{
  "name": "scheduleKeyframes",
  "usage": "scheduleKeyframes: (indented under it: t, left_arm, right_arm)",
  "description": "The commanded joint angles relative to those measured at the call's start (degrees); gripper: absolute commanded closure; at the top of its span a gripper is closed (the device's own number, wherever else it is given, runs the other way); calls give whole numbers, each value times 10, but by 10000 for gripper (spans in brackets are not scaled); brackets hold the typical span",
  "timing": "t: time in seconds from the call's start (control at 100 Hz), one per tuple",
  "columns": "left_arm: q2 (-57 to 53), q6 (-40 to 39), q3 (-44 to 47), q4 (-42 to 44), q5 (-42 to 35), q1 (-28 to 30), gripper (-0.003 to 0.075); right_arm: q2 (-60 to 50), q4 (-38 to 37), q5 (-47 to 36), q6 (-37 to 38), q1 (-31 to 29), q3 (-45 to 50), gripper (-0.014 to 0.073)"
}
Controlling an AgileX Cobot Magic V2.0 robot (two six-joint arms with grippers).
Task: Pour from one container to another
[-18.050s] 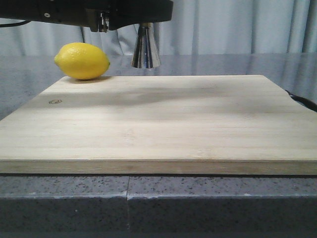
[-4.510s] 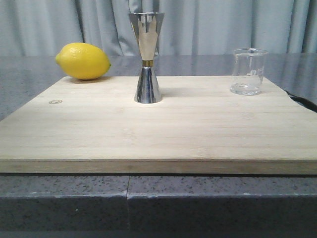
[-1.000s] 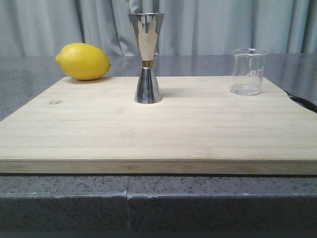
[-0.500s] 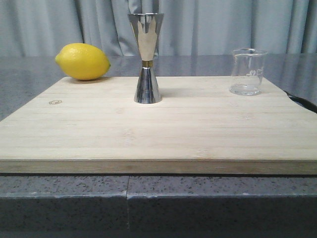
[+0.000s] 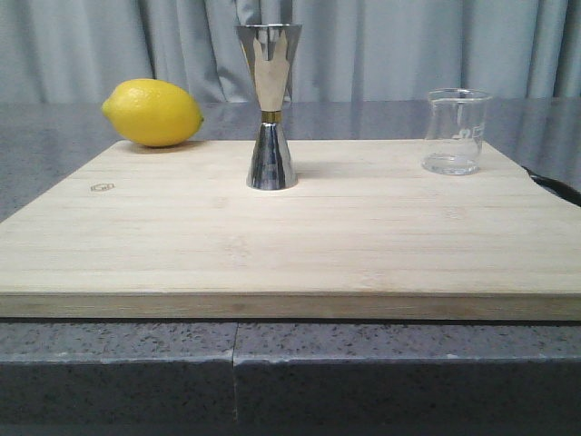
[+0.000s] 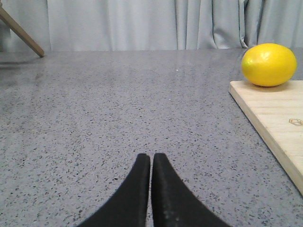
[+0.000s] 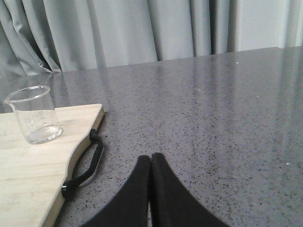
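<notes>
I see both the left gripper (image 6: 150, 163) and right gripper (image 7: 150, 165) pressed together, empty; jigger (image 5: 270, 109) mid-frame, beaker (image 5: 455, 131) at right.

We see a bright yellow lemon (image 5: 152, 112) on a pale, straw-coloured wooden board (image 5: 290, 227) with fine lengthwise grain and a small dark stamped mark near one corner. The jigger (image 5: 270, 106) is mirror-bright steel with a thin gold band at its waist. The beaker (image 5: 454, 131) is clear glass with faint whitish markings, too small for us to read. The worktop (image 6: 118, 104) is grey, speckled dark and light; the curtains (image 5: 381, 45) are pale grey-blue. Both grippers' jaws are matte black.
</notes>
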Motion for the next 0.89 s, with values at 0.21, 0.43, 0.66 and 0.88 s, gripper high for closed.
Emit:
scheduleKeyframes:
  t: [0.21,0.43,0.66,0.88]
  left_arm:
    - [-14,2,3,-2,-47,0,739]
    - [-14,2,3,-2,-47,0,739]
    - [-14,2,3,-2,-47,0,739]
    - [-14,2,3,-2,-47,0,739]
  right_arm:
    - [-14,-15,-43,-63,-2,16,658]
    - [-14,44,-43,-111,-2,16,657]
    - [-14,44,-38,-111,-2,16,658]
    - [-14,44,-37,-111,-2,16,658]
